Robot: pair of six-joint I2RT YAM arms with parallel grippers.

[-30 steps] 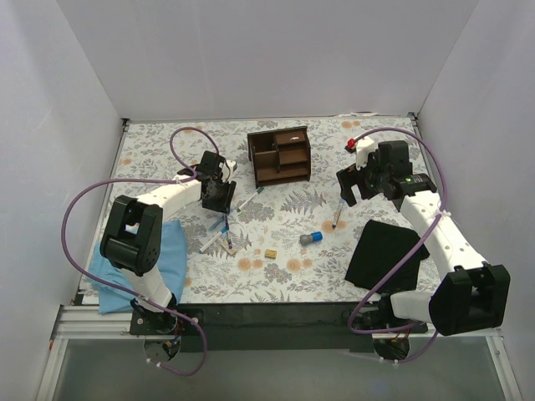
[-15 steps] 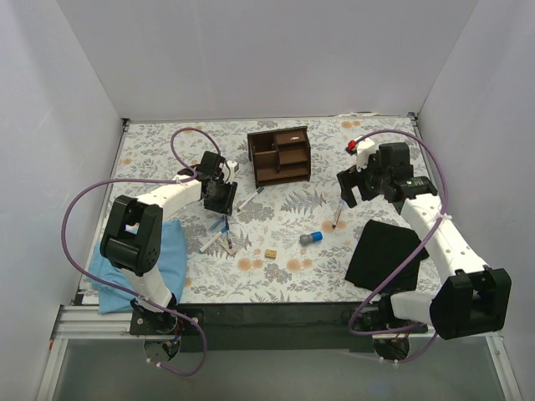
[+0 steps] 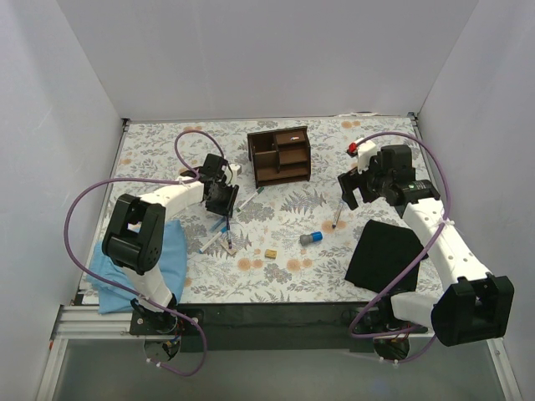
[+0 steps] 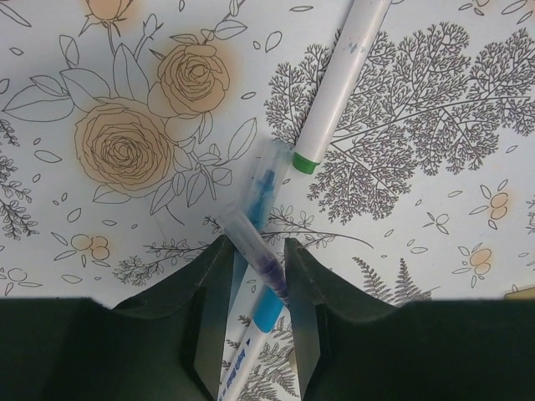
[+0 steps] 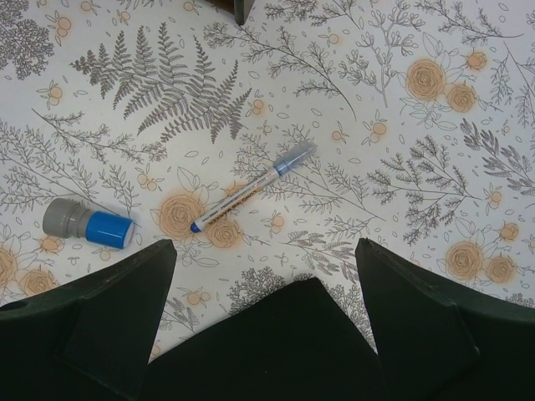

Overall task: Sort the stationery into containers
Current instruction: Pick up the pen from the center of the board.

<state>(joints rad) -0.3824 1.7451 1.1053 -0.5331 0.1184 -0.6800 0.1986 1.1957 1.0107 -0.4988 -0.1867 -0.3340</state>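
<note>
My left gripper (image 3: 221, 203) is low over a cluster of pens (image 3: 219, 234) left of centre. In the left wrist view its jaws (image 4: 255, 244) are nearly closed, about to pinch a clear-capped pen (image 4: 251, 246) that lies across a blue-and-white pen (image 4: 266, 311). A white marker (image 4: 338, 79) lies just beyond. My right gripper (image 3: 347, 190) is open and empty above a white-and-blue pen (image 5: 251, 190), with the blue-and-grey cylinder (image 5: 88, 225) to its side. The tan block (image 3: 271, 253) lies near the front. The dark-brown organiser (image 3: 280, 154) stands at the back.
A black cloth (image 3: 380, 251) lies at the front right, under my right arm. A light-blue cloth (image 3: 138, 267) lies at the front left beside the left arm's base. White walls close in the table on three sides.
My left gripper has shifted slightly towards the organiser side over the pens. My right gripper has barely moved. The objects on the table have not moved.
</note>
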